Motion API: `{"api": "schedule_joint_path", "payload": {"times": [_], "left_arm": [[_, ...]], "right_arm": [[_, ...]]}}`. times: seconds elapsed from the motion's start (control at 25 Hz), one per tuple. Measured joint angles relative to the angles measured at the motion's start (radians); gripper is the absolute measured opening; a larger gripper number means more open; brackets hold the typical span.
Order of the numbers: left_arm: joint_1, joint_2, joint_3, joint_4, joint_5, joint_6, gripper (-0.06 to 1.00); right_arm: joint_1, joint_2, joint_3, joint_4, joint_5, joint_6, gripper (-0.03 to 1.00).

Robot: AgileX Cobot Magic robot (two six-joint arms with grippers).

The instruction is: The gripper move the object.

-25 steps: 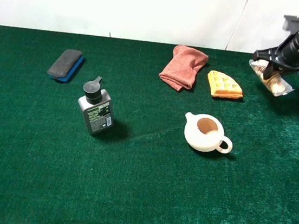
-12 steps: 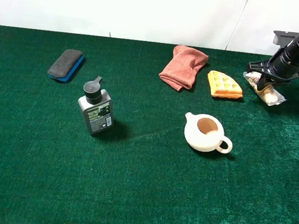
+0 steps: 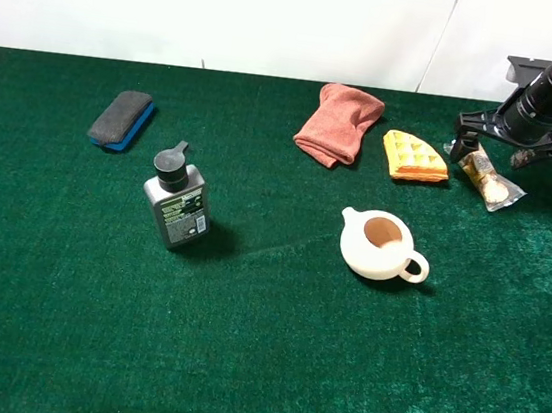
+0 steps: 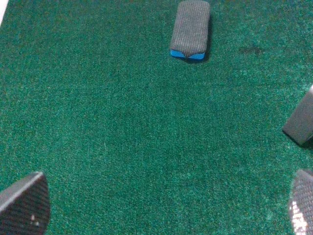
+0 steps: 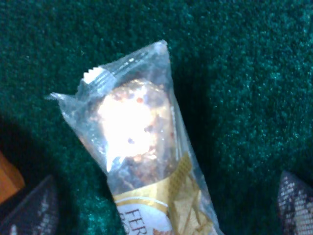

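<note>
And there it is: the small clear plastic packet of round brown and cream snacks [image 3: 487, 178] lies flat on the green felt table [image 3: 259, 346], just right of the orange waffle wedge [image 3: 414, 157] and right below the right arm's black two-fingered gripper [image 3: 489, 152]. From the wrist, its fingertips [image 5: 34, 210] stand spread wide on either side of the packet, clear of it, gripping nothing. Over on the other side, the left gripper [image 4: 164, 210] hangs splayed above bare felt.

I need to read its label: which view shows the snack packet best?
The right wrist view: the snack packet fills it, gold label partly visible. The exterior high view shows it small; the left wrist view lacks it.
</note>
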Motion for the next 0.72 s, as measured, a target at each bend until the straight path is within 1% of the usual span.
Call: {"api": "schedule_joint_path", "payload": {"times": [0.36,0.48,0.72], "left_arm": [[0.0,0.0,0.0,0.0,0.0,0.0,0.99],[0.0,0.0,0.0,0.0,0.0,0.0,0.99],[0.0,0.0,0.0,0.0,0.0,0.0,0.99]], "right_arm": [[0.0,-0.021,0.0,-0.001,0.021,0.001,0.7],[0.0,-0.064,0.0,0.0,0.051,0.001,0.7],[0.0,-0.15,0.0,0.006,0.147,0.001,0.7]]}}
